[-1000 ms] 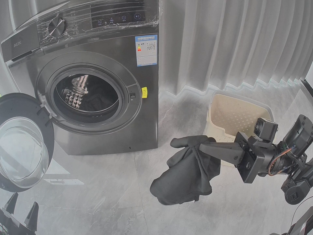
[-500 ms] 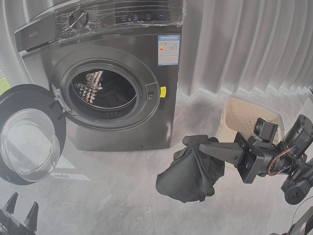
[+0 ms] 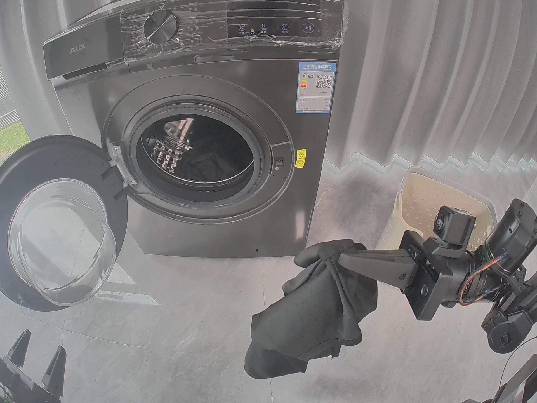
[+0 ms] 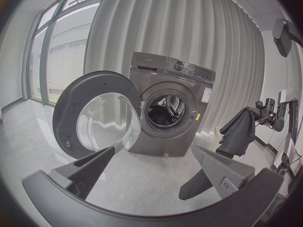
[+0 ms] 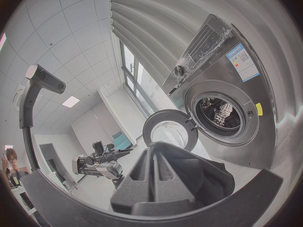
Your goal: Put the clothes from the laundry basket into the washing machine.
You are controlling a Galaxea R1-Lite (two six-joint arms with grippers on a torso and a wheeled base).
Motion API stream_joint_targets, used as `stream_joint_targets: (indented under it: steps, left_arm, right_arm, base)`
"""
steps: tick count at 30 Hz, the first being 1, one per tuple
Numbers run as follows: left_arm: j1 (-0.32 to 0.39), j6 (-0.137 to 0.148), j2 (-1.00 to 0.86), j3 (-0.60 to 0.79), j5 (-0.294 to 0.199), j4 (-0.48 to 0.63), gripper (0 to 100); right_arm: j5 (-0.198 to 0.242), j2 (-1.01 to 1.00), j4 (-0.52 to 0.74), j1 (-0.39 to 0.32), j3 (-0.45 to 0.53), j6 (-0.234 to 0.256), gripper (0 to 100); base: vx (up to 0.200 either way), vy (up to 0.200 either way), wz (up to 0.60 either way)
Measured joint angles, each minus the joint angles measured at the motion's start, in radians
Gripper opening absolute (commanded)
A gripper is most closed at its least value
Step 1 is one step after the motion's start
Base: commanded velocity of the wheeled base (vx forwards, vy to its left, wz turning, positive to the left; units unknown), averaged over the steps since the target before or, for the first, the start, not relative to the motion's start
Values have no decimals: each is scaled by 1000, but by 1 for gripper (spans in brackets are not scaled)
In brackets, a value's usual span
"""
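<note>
A dark garment (image 3: 313,314) hangs above the floor from my right gripper (image 3: 342,261), which is shut on its upper edge; the same cloth (image 5: 195,171) drapes over the closed fingers (image 5: 154,177) in the right wrist view, and the garment (image 4: 238,133) shows far off in the left wrist view. The grey washing machine (image 3: 224,141) stands to the left of it, door (image 3: 56,219) swung wide, with dark clothes lying inside the drum (image 3: 196,152). A cream laundry basket (image 3: 442,202) sits behind my right arm. My left gripper (image 3: 36,359) is low at the left, open and holding nothing (image 4: 151,158).
White curtains (image 3: 436,62) hang behind the machine and basket. Grey tiled floor (image 3: 184,331) spreads in front of the machine. The open door juts out to the left of the drum mouth.
The head camera has turned, so the machine and basket sit further right in the picture. The garment hangs lower and has swung a little to the left. The left gripper is unchanged.
</note>
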Motion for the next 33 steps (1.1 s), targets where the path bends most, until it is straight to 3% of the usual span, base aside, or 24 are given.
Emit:
stream_joint_targets:
  steps: [10,18,20,28,33]
  left_arm:
    - [0,-7,0,0,1,1,100]
    - [0,-16,0,0,-19,1,100]
    - [-1,-14,0,0,-60,5,100]
    - [-5,-11,22,-100,-239,-14,100]
    - [-6,-6,134,-203,-342,-30,100]
  right_arm:
    - [0,0,0,5,4,-1,0]
    - [-11,21,1,12,31,-53,0]
    - [-38,34,1,28,34,-54,0]
    - [-236,70,5,111,-11,-50,0]
    - [-314,88,11,141,-78,-31,0]
  base:
    - [0,0,60]
    - [0,0,0]
    - [0,0,0]
    - [0,0,0]
    - [0,0,0]
